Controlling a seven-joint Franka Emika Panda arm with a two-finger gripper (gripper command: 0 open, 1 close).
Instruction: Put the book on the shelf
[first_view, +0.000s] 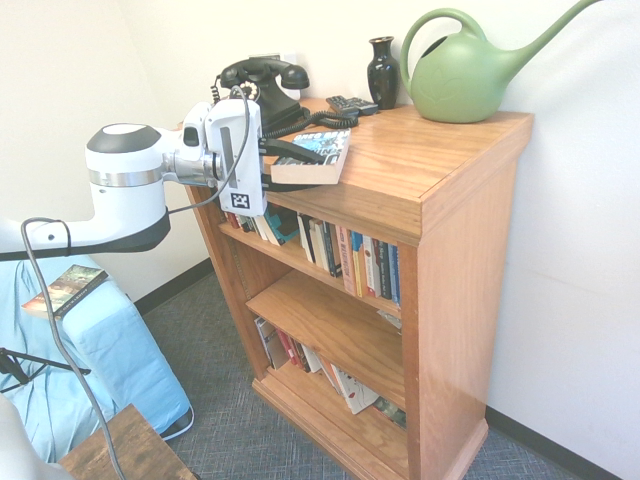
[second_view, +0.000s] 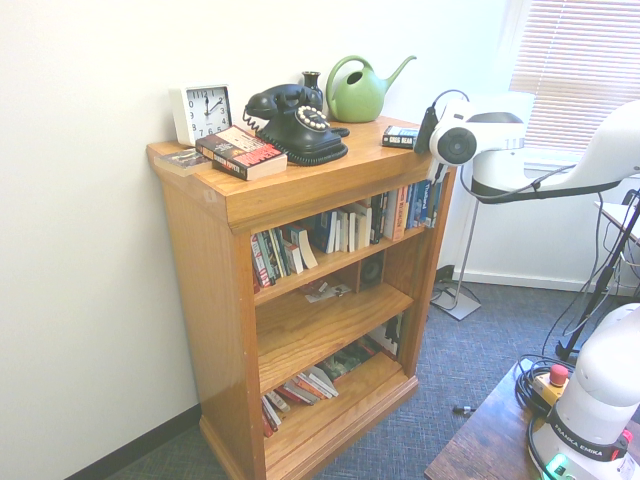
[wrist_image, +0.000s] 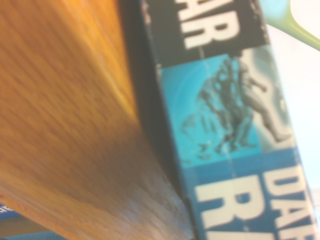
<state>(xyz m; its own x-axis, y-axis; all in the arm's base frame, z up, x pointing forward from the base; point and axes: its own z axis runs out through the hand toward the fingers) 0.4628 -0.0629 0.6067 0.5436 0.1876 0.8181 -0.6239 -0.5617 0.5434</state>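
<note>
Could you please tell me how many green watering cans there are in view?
1: the green plastic watering can stands on top of the honey-coloured oak bookcase, beside the dark vase. None seems hidden.

Both outer views looked down at the bookcase front from opposite ends, sharing its top; the wrist view sat close over its edge.

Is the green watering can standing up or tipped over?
Standing up: the watering can sits on its base on the bookcase, spout pointing upward.
</note>
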